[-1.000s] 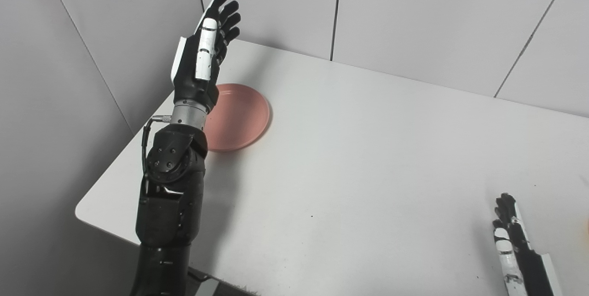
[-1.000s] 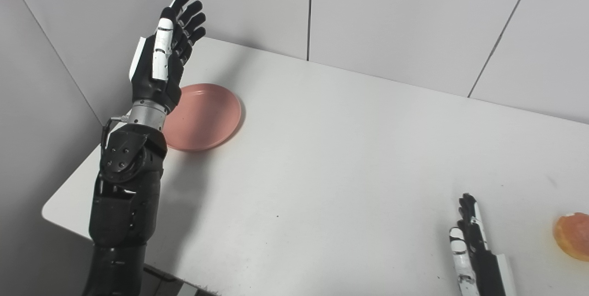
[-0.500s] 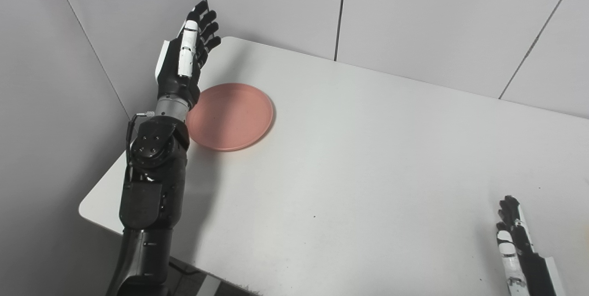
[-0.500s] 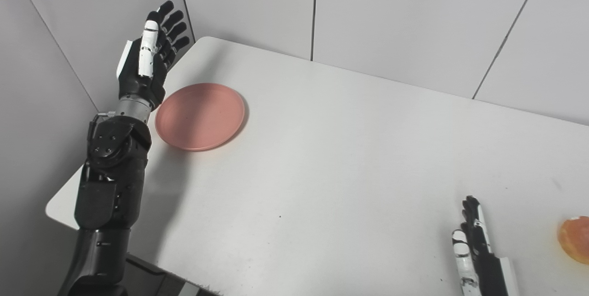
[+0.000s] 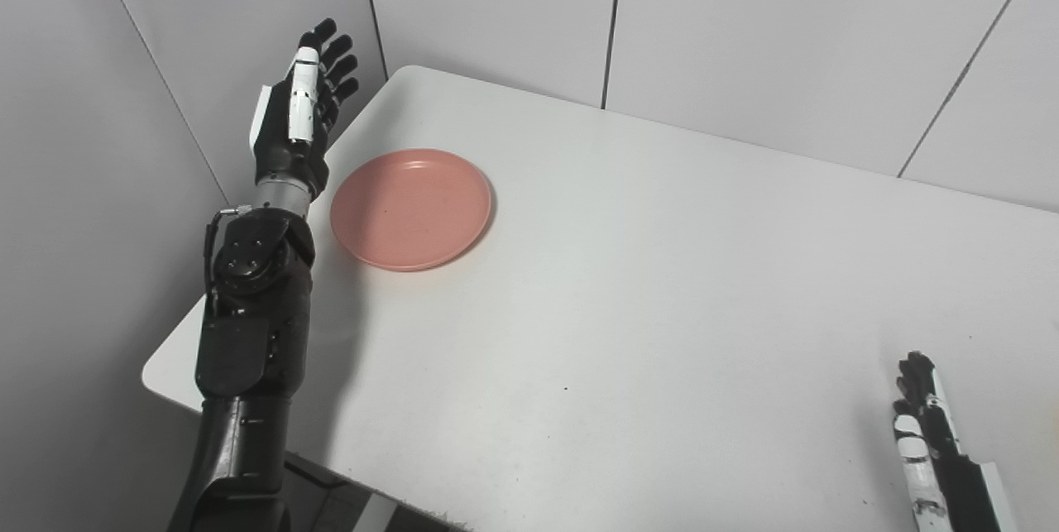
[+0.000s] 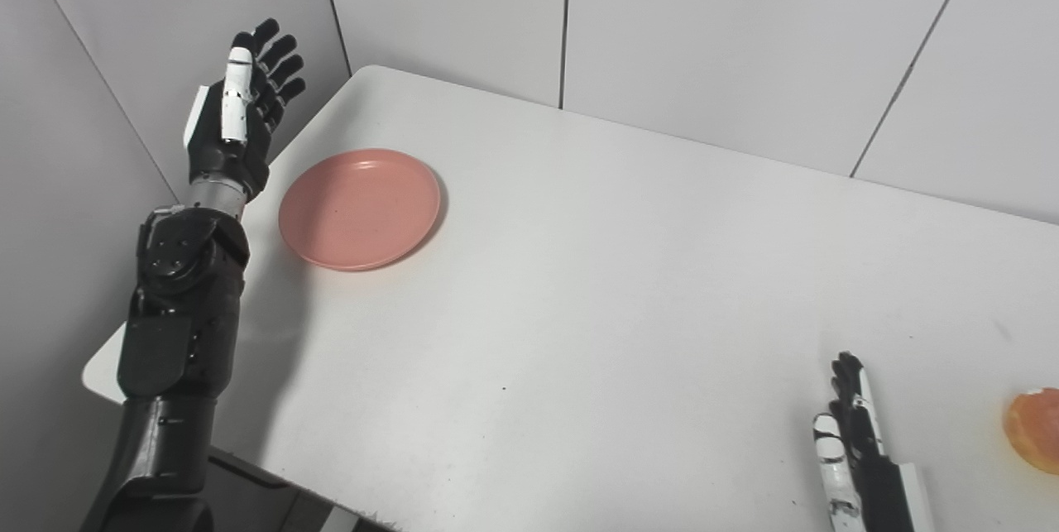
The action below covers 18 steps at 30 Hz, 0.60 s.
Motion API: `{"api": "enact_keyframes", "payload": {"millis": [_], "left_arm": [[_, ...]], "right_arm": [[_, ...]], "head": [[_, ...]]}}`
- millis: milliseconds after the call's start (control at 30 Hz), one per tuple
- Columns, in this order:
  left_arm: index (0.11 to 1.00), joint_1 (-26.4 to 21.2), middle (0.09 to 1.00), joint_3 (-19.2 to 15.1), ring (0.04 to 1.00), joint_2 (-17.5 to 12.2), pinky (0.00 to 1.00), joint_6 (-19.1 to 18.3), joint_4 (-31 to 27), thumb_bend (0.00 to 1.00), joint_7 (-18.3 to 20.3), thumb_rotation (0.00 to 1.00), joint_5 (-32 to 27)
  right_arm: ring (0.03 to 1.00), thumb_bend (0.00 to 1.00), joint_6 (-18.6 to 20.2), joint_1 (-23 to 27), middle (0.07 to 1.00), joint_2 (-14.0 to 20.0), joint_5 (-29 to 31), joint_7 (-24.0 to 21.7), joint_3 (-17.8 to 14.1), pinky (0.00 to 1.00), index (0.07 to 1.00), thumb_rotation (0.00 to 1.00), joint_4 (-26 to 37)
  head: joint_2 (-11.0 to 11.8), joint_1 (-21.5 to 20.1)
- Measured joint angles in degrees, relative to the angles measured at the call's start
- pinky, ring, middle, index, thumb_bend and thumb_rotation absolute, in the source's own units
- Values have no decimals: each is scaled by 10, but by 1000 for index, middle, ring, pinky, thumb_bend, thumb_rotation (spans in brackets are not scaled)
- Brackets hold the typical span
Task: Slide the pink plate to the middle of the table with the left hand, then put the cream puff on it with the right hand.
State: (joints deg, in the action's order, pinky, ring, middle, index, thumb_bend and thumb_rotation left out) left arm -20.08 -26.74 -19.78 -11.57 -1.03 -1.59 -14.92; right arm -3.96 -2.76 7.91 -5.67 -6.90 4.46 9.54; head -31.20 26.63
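We see a white table (image 5: 662, 284) set into a corner of grey wall panels (image 5: 745, 27). Our left arm (image 5: 248, 333) rises past the table's left edge, and the left hand (image 5: 298, 118) is lifted beside the wall, fingers spread and holding nothing, just left of the plate (image 5: 411, 208) and not touching it. The plate lies near the far left corner. Our right hand (image 6: 856, 433) rests low at the near right, fingers straight and apparently empty. Only the right eye view shows the puff (image 6: 1034, 430), at the table's right, cut by the picture's edge.
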Motion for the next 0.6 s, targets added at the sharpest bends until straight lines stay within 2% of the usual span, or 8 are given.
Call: {"api": "enact_keyframes", "payload": {"millis": [600], "left_arm": [[888,2,908,-25,898,-9,925,3,42,398,-1,1000,-21]], "right_arm": [[1000,0,12,-1,1000,4,1,-2,0,1000,1000,1000,9]], "head": [[-6,6]]}}
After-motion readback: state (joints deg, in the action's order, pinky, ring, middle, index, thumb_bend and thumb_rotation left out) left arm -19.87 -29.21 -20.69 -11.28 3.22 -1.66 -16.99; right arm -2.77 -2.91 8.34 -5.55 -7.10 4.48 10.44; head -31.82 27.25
